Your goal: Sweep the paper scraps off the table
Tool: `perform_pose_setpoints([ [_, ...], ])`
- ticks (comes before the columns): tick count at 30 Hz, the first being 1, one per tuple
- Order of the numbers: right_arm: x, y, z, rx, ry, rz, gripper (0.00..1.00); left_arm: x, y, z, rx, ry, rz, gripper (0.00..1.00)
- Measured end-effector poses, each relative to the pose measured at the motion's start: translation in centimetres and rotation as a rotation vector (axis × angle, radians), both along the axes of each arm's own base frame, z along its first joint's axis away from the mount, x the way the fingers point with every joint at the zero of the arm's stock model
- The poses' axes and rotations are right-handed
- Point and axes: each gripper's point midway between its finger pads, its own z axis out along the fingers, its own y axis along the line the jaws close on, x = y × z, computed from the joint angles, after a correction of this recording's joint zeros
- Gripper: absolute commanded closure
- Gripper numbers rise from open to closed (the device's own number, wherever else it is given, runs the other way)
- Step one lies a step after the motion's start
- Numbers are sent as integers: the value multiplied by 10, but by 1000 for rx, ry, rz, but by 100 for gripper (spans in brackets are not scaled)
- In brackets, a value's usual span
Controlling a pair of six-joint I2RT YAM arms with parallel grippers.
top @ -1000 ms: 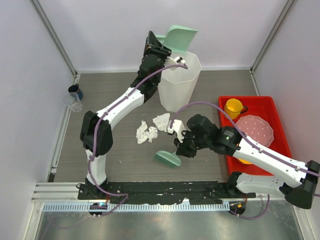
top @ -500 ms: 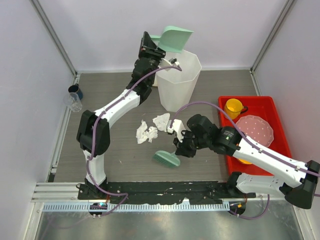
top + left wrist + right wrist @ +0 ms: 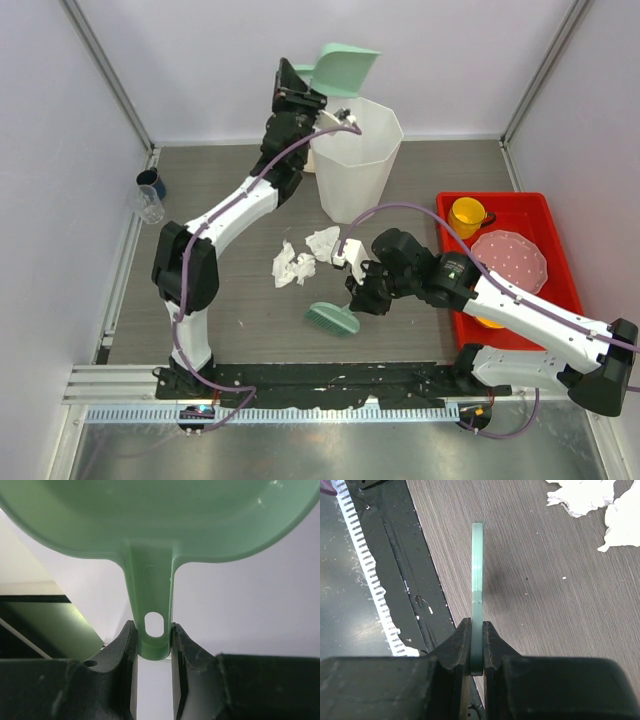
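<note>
Crumpled white paper scraps [image 3: 303, 258] lie in a cluster on the dark wood-grain table [image 3: 230, 190]; two show at the top right of the right wrist view [image 3: 585, 497]. My left gripper [image 3: 305, 95] is shut on the handle of the green dustpan [image 3: 347, 72], held high over the rim of the tall white bin [image 3: 358, 160]; the handle [image 3: 152, 625] sits between the fingers. My right gripper [image 3: 362, 298] is shut on a small green brush [image 3: 334, 318], its thin handle [image 3: 477, 595] edge-on, just right of and below the scraps.
A red tray [image 3: 520, 215] with a yellow cup [image 3: 466, 214] and a pink plate [image 3: 510, 260] stands at the right. A clear glass [image 3: 150, 205] and a dark cup [image 3: 150, 182] stand at the left edge. A black strip and metal rail [image 3: 300, 410] run along the near edge.
My left gripper has carried the dustpan a little to the left and up over the bin's rim. The right arm and brush have stayed in place.
</note>
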Motion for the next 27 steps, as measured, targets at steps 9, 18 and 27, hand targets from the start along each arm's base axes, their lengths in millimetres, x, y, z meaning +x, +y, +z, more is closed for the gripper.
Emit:
perform_pose_setpoints([
  [9,1,0,0,0,-3,-8,99,-16,61,34,-354,199,109,100],
  [18,24,16,40,74,-80,-71,99,-136,252,19,-956,389,295,100],
  [27,37,69,43,130,-36,34,99,-247,319,-301,-1245,1086,828,100],
])
